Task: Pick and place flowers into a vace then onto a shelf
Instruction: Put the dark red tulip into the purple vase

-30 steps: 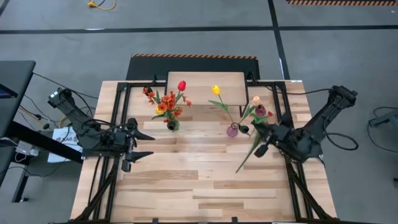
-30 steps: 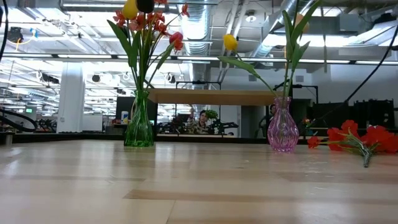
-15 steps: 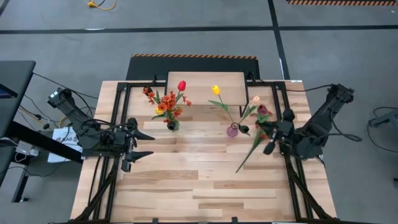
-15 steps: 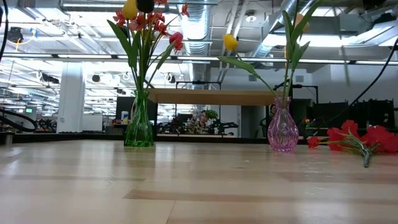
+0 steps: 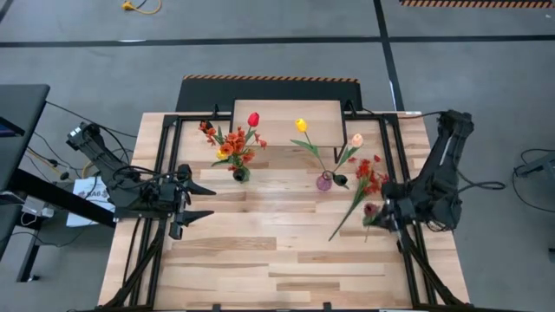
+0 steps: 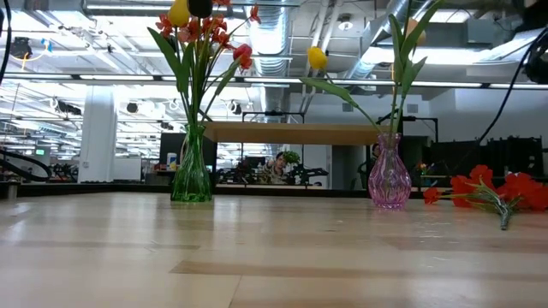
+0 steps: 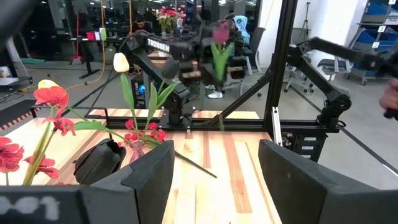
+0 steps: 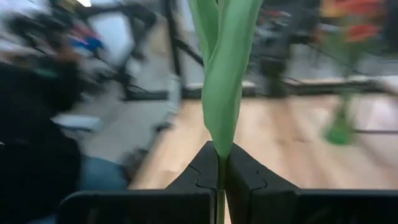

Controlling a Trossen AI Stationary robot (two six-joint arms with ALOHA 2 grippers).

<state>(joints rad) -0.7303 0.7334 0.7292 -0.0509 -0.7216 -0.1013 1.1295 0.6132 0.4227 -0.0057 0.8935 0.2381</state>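
From where I stand, the right gripper (image 8: 219, 167) is clamped tight on the green stem of a dark maroon tulip (image 5: 371, 210), its two fingers pinched together with the leaf rising straight up between them. It hangs over the right side of the table (image 5: 260, 260), at about four o'clock from the pink vase (image 5: 323, 181), and well apart from it. A spray of small red-orange blossoms (image 5: 368, 176) lies flat on the wood just beside that gripper, its long stem running toward seven o'clock.

The pink vase stands upright near the table's middle with a yellow tulip (image 5: 301, 125) and a cream tulip (image 5: 356, 139) in it. At nine o'clock from it stands the green vase (image 6: 192, 175), also upright, stuffed with a red tulip (image 5: 253, 119) and more orange and red blooms. Behind both vases, at twelve o'clock, sits the shelf (image 5: 286, 117), its plank top bare of vases.

Over on the far left side, the left gripper (image 5: 205, 202) waits high above the table with its fingers spread wide, holding nothing, pointing toward three o'clock.
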